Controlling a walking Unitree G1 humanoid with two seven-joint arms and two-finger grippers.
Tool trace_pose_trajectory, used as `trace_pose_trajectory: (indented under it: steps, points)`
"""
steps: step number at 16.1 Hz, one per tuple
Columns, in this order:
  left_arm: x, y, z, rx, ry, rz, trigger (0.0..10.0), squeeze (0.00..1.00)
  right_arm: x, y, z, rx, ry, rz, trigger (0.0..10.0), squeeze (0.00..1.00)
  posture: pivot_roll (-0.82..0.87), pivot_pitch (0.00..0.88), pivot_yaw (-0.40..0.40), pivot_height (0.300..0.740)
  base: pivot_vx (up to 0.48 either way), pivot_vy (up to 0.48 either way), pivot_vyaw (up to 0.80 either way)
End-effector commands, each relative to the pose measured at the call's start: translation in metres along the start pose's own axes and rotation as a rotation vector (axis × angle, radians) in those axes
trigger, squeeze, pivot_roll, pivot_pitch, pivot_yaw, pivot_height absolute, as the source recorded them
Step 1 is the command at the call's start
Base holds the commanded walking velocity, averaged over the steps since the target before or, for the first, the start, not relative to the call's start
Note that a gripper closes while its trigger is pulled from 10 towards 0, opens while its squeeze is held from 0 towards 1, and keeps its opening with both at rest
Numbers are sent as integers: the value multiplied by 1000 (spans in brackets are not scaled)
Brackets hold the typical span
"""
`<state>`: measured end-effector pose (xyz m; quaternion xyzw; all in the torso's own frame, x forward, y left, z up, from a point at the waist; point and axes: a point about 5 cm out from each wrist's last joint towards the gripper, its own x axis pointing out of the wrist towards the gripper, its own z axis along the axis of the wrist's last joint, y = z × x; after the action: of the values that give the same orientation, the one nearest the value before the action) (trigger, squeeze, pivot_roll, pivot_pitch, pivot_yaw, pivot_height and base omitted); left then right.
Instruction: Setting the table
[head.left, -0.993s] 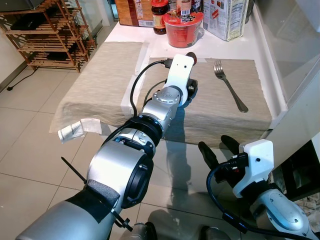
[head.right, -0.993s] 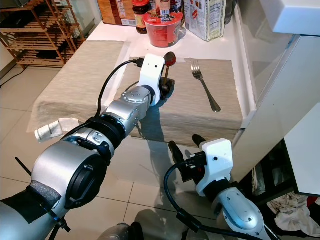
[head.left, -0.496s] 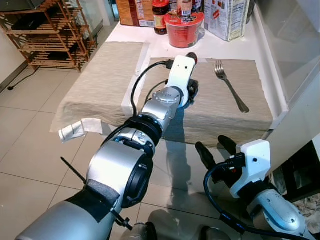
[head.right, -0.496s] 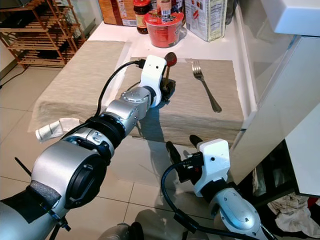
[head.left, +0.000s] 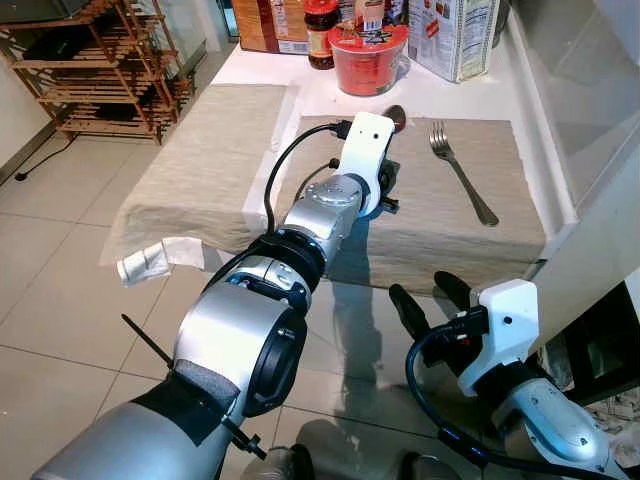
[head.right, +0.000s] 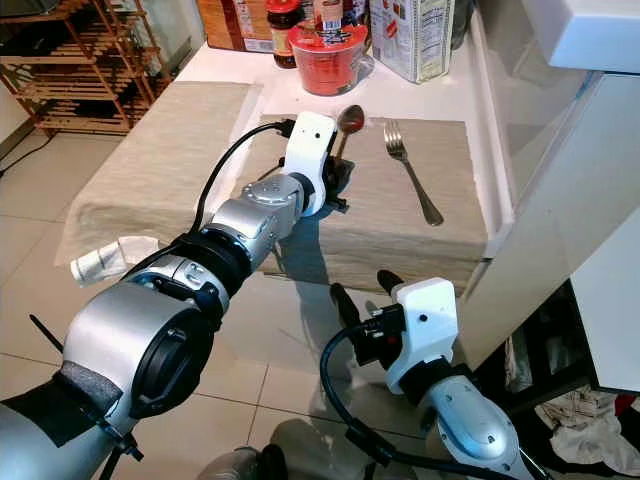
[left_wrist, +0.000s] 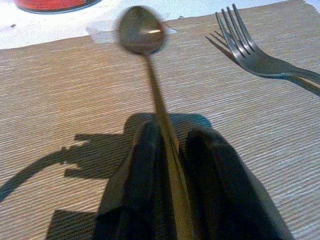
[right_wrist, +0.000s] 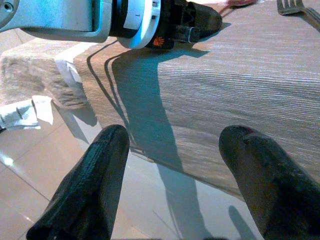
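Step in hand: placing the long-handled silver metal spoon (left_wrist: 150, 70) on the beige woven placemat (head.left: 420, 215).
Left gripper (left_wrist: 172, 150): clamped on spoon handle, over placemat, beside silver metal fork (head.left: 462, 176).
Right gripper (right_wrist: 175, 165): wide, empty, in front of the table edge.
Next move: lower, lay spoon parallel to fork, release.

White bench (head.left: 447, 92) laid with two mats, groceries at the back

Two beige woven placemats lie side by side on the bench: the left one (head.left: 205, 160) hangs over the front edge, and the right one (head.left: 450, 215) carries a silver metal fork (head.left: 459, 170) lying flat near its right side. Behind the mats stand a red lidded bowl (head.left: 367, 58), a dark glass jar with a red lid (head.left: 319, 30), a brown carton (head.left: 268, 24) and a white printed box (head.left: 457, 36), close together.
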<state>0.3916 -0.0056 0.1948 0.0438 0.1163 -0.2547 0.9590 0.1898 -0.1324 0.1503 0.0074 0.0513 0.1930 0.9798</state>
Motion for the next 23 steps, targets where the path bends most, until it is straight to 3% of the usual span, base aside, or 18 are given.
trace_pose_trajectory:
  steps: [1, 5, 10, 13, 15, 17, 20, 21, 23]
  points:
    - [0, -6, -26, -2, 104, -15, 0, 0, 3, 1, -2, 4, 4, 3, 10000, 0, -192, 121, 130, 740, 0, 0, 0]
    - [-1, 0, -26, 2, 91, 9, 0, 0, 4, 1, -3, 5, 6, 2, 10000, 0, -188, 120, 129, 740, 0, 0, 0]
    - [-2, 13, -8, 0, -6, 65, 0, 0, 5, -1, -4, -1, 10, 2, 10000, 0, -184, 111, 124, 740, 0, 0, 0]
    - [-4, 16, 11, -50, -145, 20, 0, 0, 8, -6, -7, -13, 11, -15, 10000, 0, -173, 96, 116, 740, 0, 0, 0]
    - [-6, 19, 14, -61, -171, 14, 0, 0, 9, -7, -9, -14, 14, -16, 10000, 0, -168, 93, 113, 740, 0, 0, 0]
    - [-9, 24, 30, -80, -256, 1, 0, 0, 9, -7, -12, -16, 20, -17, 10000, 0, -165, 91, 111, 740, 0, 0, 0]
    - [-9, 20, 33, 6, -256, -15, 0, 0, 10, -8, -14, -17, 23, -16, 10000, 0, -161, 89, 105, 740, 0, 0, 0]
    - [-8, 18, 31, 13, -249, -11, 10000, 1000, 10, -8, -14, -19, 23, -13, 10000, 0, -163, 91, 105, 740, 0, 0, 0]
    - [-8, 19, 35, 41, -260, 6, 10000, 1000, 10, -8, -14, -25, 20, -14, 10000, 0, -170, 90, 111, 740, 0, 0, 0]
